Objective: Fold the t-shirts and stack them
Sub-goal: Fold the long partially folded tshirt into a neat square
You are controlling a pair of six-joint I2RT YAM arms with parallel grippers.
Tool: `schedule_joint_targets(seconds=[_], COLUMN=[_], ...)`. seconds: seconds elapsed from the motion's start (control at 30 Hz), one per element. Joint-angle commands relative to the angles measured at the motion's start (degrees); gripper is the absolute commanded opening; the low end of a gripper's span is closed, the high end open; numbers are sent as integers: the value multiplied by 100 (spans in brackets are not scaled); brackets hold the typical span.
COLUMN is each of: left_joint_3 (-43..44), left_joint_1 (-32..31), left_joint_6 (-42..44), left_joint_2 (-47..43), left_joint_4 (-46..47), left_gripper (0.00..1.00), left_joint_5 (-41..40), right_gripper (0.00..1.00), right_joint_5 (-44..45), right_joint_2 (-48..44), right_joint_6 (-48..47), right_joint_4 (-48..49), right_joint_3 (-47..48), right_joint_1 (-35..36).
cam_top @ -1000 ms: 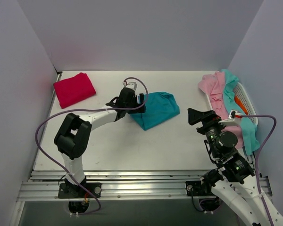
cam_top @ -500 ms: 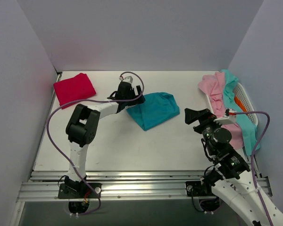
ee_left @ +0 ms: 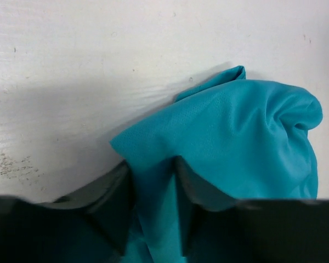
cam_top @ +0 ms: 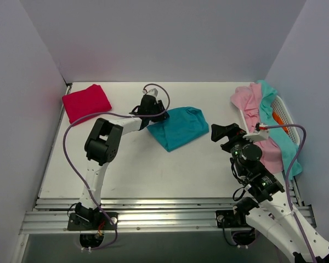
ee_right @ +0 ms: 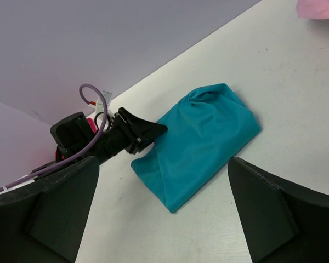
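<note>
A folded deep teal t-shirt [cam_top: 180, 127] lies mid-table, seen close up in the left wrist view [ee_left: 236, 137] and from above in the right wrist view [ee_right: 203, 137]. My left gripper [cam_top: 158, 114] sits at its far-left corner, jaws shut on a bunched fold of teal cloth [ee_left: 152, 164]. The crimson-red t-shirt [cam_top: 86, 104] lies folded at the far left. My right gripper [cam_top: 219, 133] hovers open to the right of the teal shirt, holding nothing [ee_right: 163, 164].
A white basket [cam_top: 285, 113] at the right edge holds pale pink [cam_top: 249, 104], light aqua [cam_top: 271, 94] and orange [cam_top: 279, 121] shirts, draped over its rim. Lilac walls close in the left, back and right sides.
The left gripper's jaws have closed on the teal shirt's corner and its elbow has swung towards the back. The right gripper has drifted slightly left.
</note>
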Motion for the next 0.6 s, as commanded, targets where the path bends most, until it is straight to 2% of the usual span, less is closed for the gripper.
schedule_joint_targets(seconds=[0.0, 0.03, 0.07, 0.23, 0.43, 0.57], left_joint_3=[157, 157, 200, 709, 1975, 2179], left_joint_1=[52, 52, 52, 52, 26, 26], left_joint_6=[-10, -18, -19, 165, 587, 737], left_joint_2=[31, 31, 31, 92, -188, -627], left_joint_4=[140, 148, 131, -122, -1009, -1371], left_gripper=[37, 16, 4, 2, 2, 2], left_joint_5=[-15, -50, -94, -174, -191, -261], right_gripper=[100, 100, 100, 100, 100, 100], right_joint_5=[148, 131, 122, 113, 122, 122], right_joint_2=[36, 27, 1, -43, -192, -228], right_joint_6=[-102, -111, -111, -137, -120, -120], right_joint_4=[336, 328, 328, 301, 222, 196], right_joint_3=[-39, -47, -47, -56, -47, -47], right_joint_1=[50, 50, 50, 59, 50, 50])
